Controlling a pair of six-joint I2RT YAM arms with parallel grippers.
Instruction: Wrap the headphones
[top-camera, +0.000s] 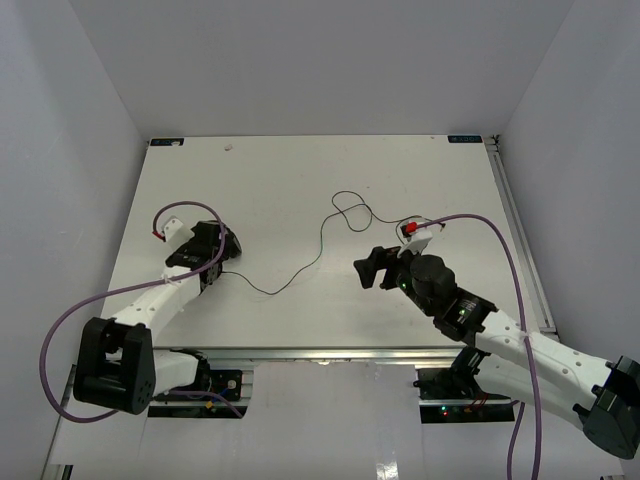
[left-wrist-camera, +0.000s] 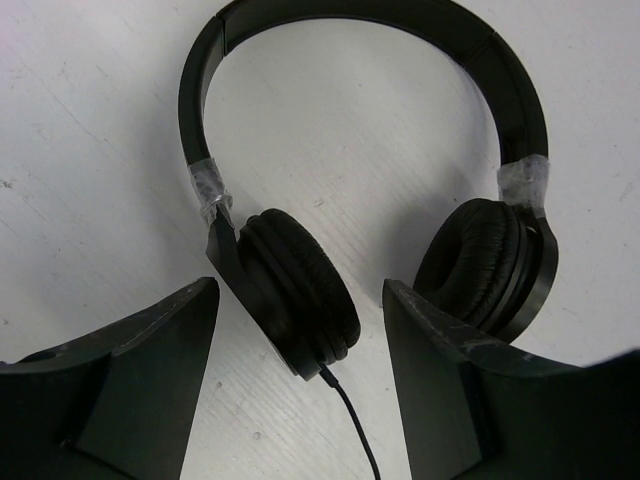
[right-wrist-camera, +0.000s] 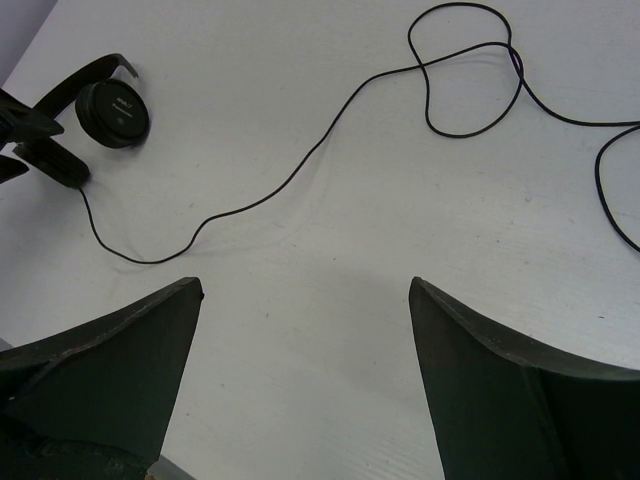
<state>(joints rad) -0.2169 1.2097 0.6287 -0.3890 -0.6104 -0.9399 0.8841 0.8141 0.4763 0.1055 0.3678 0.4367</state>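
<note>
As far as I could judge, the wrapping had hardly begun. The headphones (left-wrist-camera: 485, 262) lay flat on the white table (top-camera: 300, 170), at the left of the overhead frame, and their cord (top-camera: 300, 270) trailed loose across the middle of the table, up to a slack loop in the upper right. No turn of it sat round the headband or the earcups. So all the winding was left to do: gather the cord, lay it round the headphones, and tuck in the end.

My left claw (left-wrist-camera: 300, 300) was released, its fingers spread wide. It was poised over the headphones, with one earcup showing between the fingertips. I could not tell whether it touched anything. My right claw (right-wrist-camera: 305, 290) was released too, over bare table at the lower centre of its own view, well apart from the cord, gripping nothing.

From above, my left claw covered most of the headphones, so that view gave me the cord's whole run but little of the set itself. My left wrist view filled that in. It showed the headband arching along the top of the frame, clear tape at both ends of it, both padded cups, and the cord leaving the cup on the left toward the bottom edge. My right wrist view showed how the cord crossed over itself in the loop at upper right, with the headphones small in the upper left corner. I could not make out the plug in any view.
</note>
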